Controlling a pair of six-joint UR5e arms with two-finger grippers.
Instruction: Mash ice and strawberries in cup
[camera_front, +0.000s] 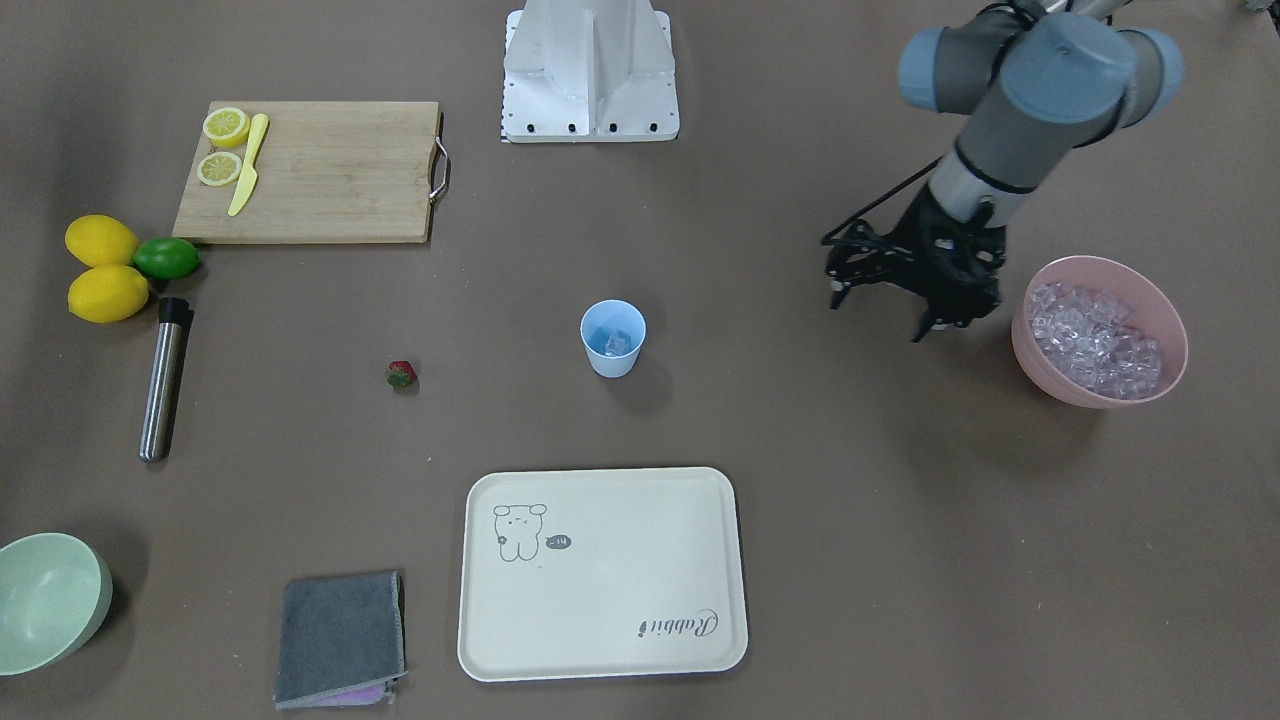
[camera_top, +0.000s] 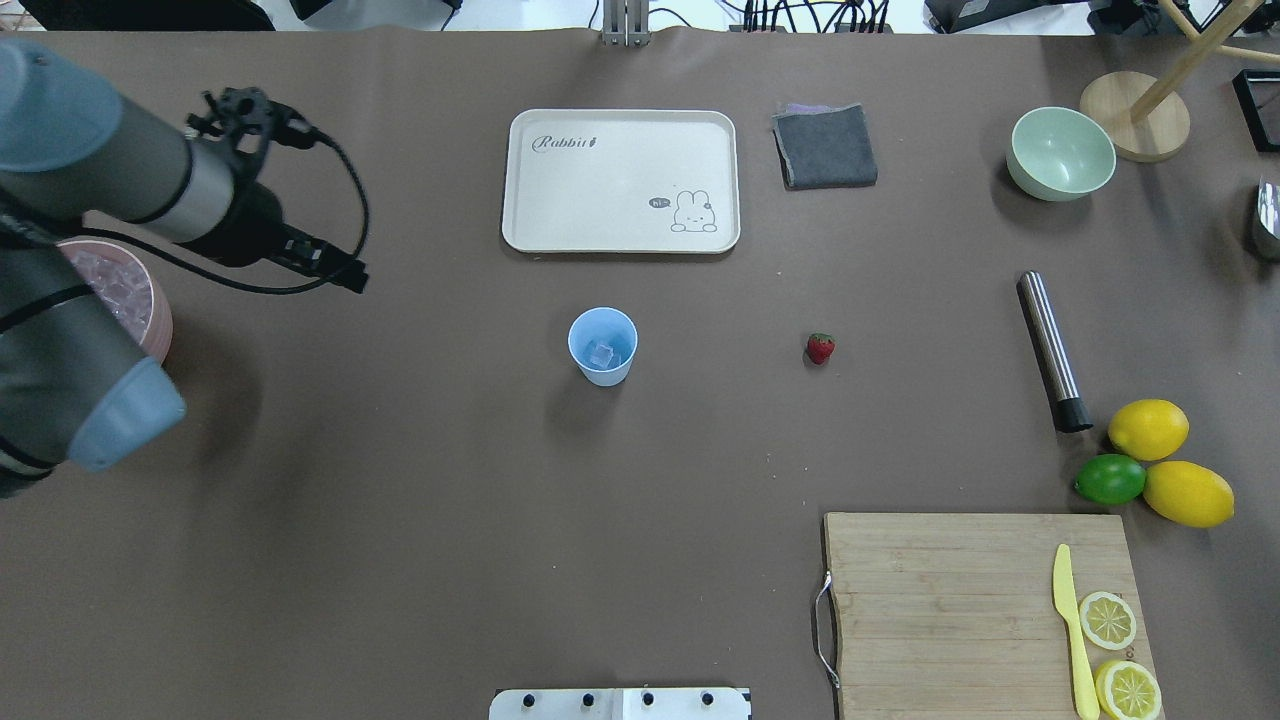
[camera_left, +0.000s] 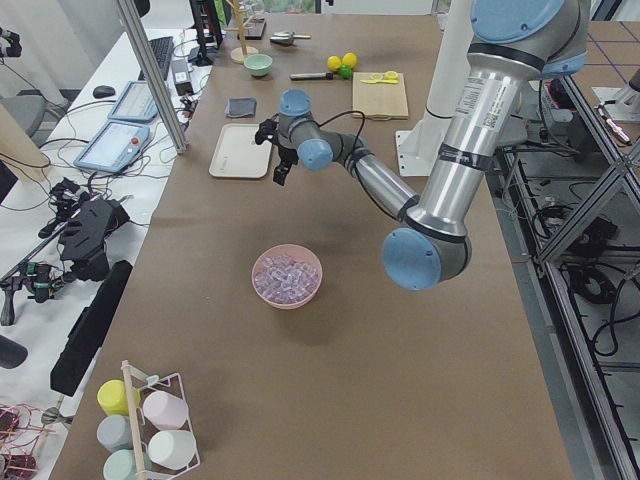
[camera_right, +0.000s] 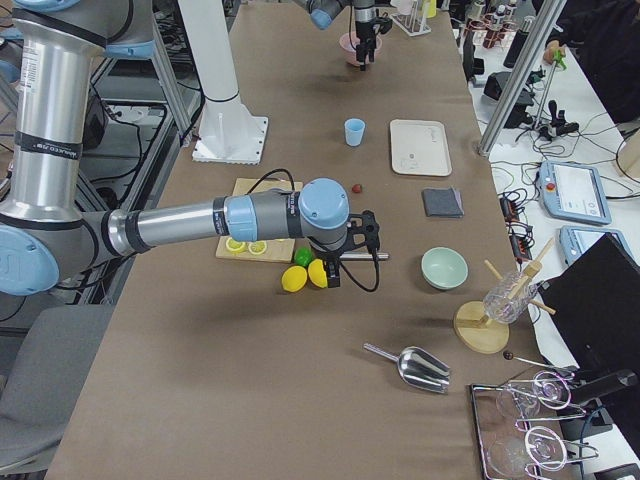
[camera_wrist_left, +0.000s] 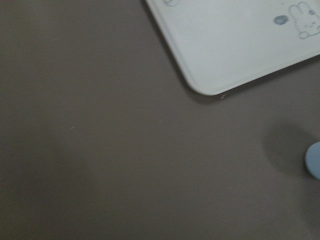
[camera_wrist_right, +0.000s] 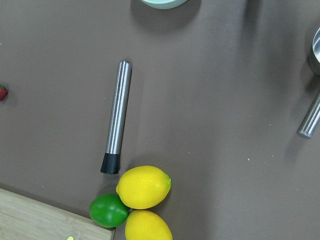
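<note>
The pale-blue cup (camera_front: 612, 338) stands upright mid-table, also in the overhead view (camera_top: 602, 345), with a clear ice cube (camera_top: 601, 353) inside. Many more ice cubes (camera_front: 1095, 340) fill the pink bowl (camera_front: 1030, 350). The small red strawberry (camera_front: 401, 374) lies on the table, apart from the cup, also in the overhead view (camera_top: 820, 347). My left gripper (camera_front: 925, 325) hovers between the cup and the pink bowl, close to the bowl; it is open. My right gripper (camera_right: 335, 268) hangs over the lemons; it is open.
A steel muddler (camera_front: 165, 380) lies beside two lemons (camera_front: 105, 265) and a lime (camera_front: 167, 257). A cutting board (camera_front: 330, 170) holds lemon halves and a yellow knife. A cream tray (camera_front: 600, 575), a grey cloth (camera_front: 340, 635) and a pale-green bowl (camera_front: 45, 600) lie on the far side.
</note>
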